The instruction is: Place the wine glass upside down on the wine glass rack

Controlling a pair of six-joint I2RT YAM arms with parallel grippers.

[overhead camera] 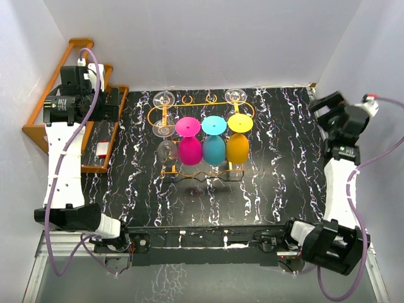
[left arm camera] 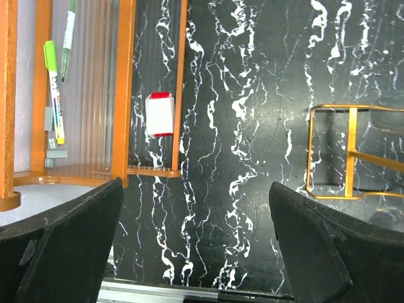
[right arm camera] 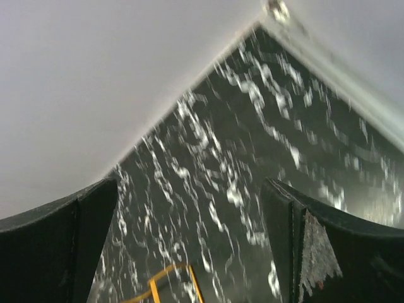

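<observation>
rack: wine glass rack [overhead camera: 201, 103] mid-table [overhead camera: 284, 158], twd far side | on it: pink glass [overhead camera: 189, 149], cyan glass [overhead camera: 214, 148], yellow glass [overhead camera: 237, 146] bowl-down | unclear: clear glasses [overhead camera: 167, 150] at rack's left, count unsure | L: left gripper [left arm camera: 196, 186] by wooden shelf [overhead camera: 38, 129] far left, jaws wide apart, empty | R: right gripper [right arm camera: 189, 183] far right, jaws apart, empty, wrist view blurred

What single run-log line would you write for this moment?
left gripper: open, empty | right gripper: open, empty | rack: pink glass, blue glass, yellow glass upside down on it
</observation>
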